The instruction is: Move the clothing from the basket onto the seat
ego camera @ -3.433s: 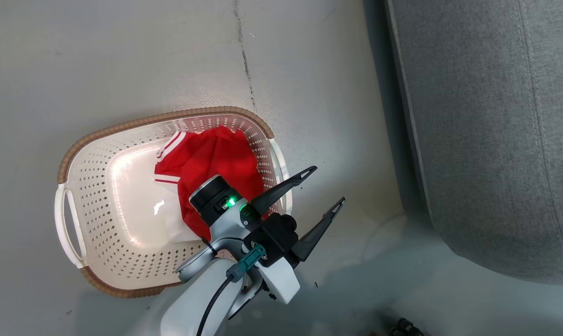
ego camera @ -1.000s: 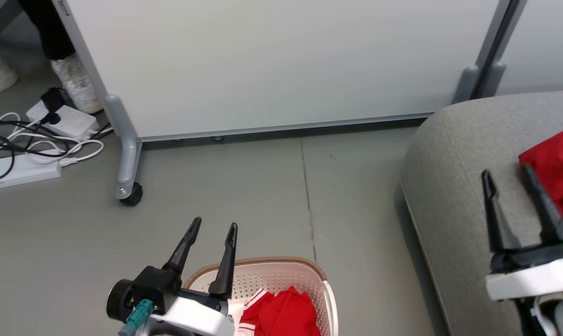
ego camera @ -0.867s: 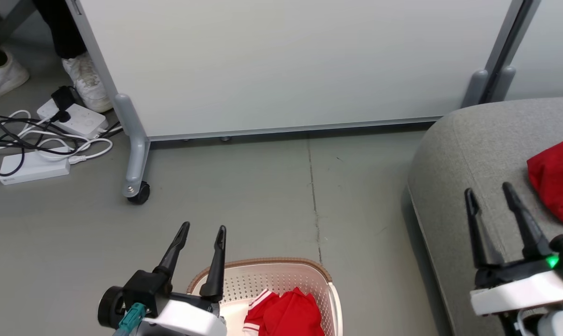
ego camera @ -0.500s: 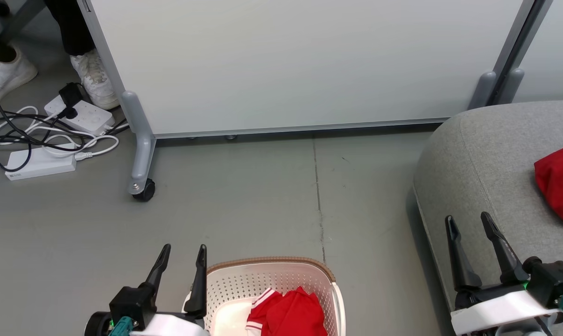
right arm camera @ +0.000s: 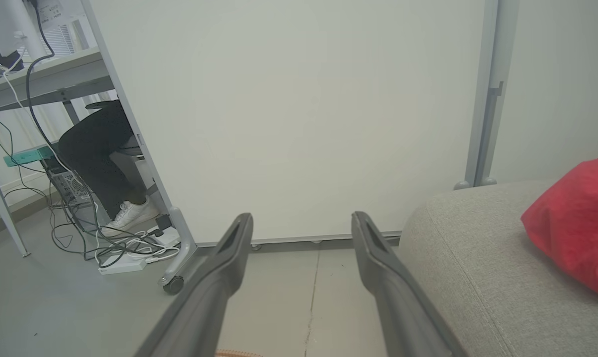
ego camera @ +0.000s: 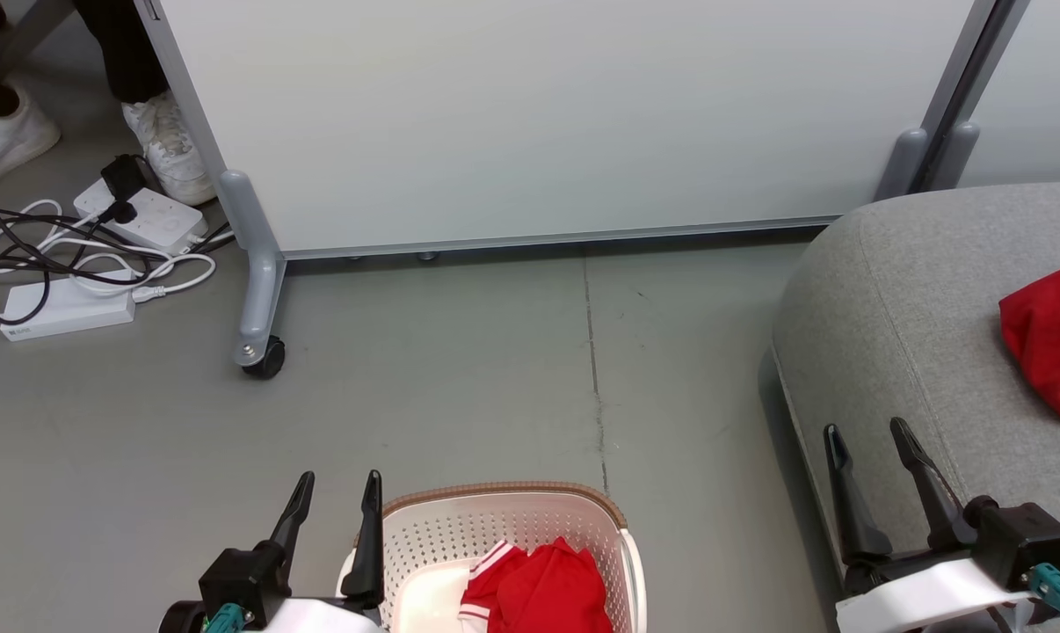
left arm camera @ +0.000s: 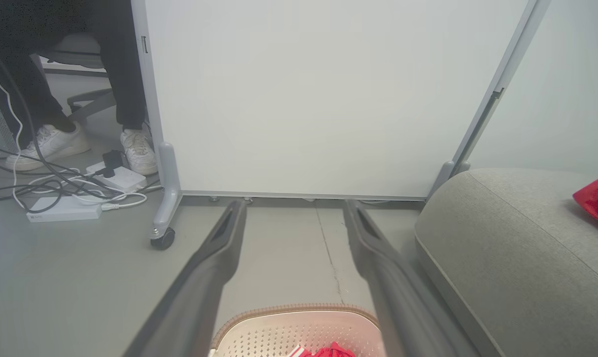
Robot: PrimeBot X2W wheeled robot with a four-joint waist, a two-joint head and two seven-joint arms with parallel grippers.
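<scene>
The white perforated basket (ego camera: pixel 424 536) with a brown rim sits on the floor at the bottom centre, holding a red garment with white striped trim (ego camera: pixel 539 589). A plain red garment (ego camera: pixel 1053 338) lies on the grey seat (ego camera: pixel 899 308) at the right edge. My left gripper (ego camera: pixel 337 483) stands open and empty just left of the basket. My right gripper (ego camera: pixel 867 432) is open and empty over the seat's front edge, left of the plain red garment. The left wrist view shows the basket's rim (left arm camera: pixel 294 310) between my fingers, and the right wrist view shows the red garment (right arm camera: pixel 576 223) on the seat (right arm camera: pixel 477 267).
A white wheeled partition (ego camera: pixel 530 123) stands behind, its caster (ego camera: pixel 262 359) on the floor at left. Power strips and tangled cables (ego camera: pixel 82 264) lie at far left beside a person's white shoes (ego camera: pixel 170 149). Grey floor (ego camera: pixel 495 378) stretches between basket and partition.
The camera rose from the basket to the room. One red garment now lies on the seat. Both grippers have drawn back toward the bottom edge, open and empty.
</scene>
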